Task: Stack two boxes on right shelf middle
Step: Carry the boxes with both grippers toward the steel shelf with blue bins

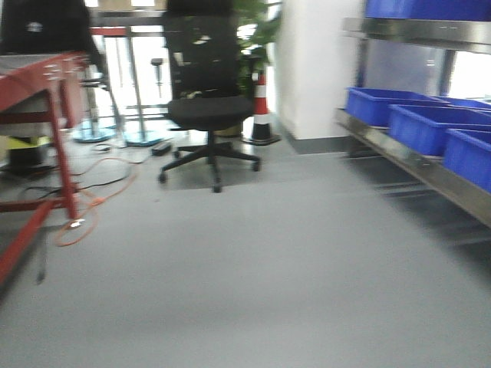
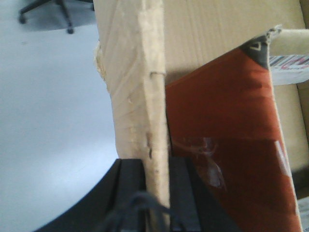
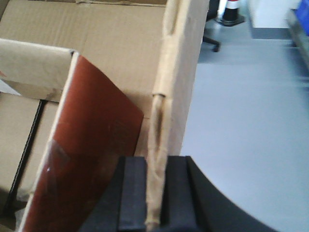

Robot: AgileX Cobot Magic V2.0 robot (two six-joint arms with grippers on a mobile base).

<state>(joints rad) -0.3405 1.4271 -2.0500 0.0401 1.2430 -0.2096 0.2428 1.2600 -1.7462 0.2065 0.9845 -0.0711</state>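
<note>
Cardboard box (image 2: 140, 96) is carried between both arms and is not on any tier yet. The left gripper (image 2: 157, 166) has its jaws clamped on one upright wall, with black pads (image 2: 129, 179) on either side of the raw corrugated edge. The right gripper (image 3: 155, 166) has its jaws clamped the same way on the opposite wall. We judge the box's long axis runs across the robot, from one set of jaws to the other. In each wrist view the gripped wall edge runs straight up and away from the jaws. The box does not show in the front view, which is blurred. There the stainless-steel shelf (image 1: 418, 165) lies ahead and to the right, its front rail receding toward the white wall. Blue bins (image 1: 430, 126) stand on that tier and an upper tier (image 1: 399, 29) sits above it. We cannot tell which tier counts as the middle one. The right arm looks nearer the shelf, so we judge the next move needs a turn to the right so the box faces that rail. The box is plain brown corrugated board, wrinkled, with a frayed edge on the wall the left jaws hold. Inside it leans a glossy red-brown panel (image 2: 227, 145) with a crinkled patch of clear tape. More cardboard shows beyond it in the right wrist view, and we cannot tell whether that is a second box. An office chair (image 1: 209, 115) and a traffic cone (image 1: 261, 111) stand close together, ahead.
</note>
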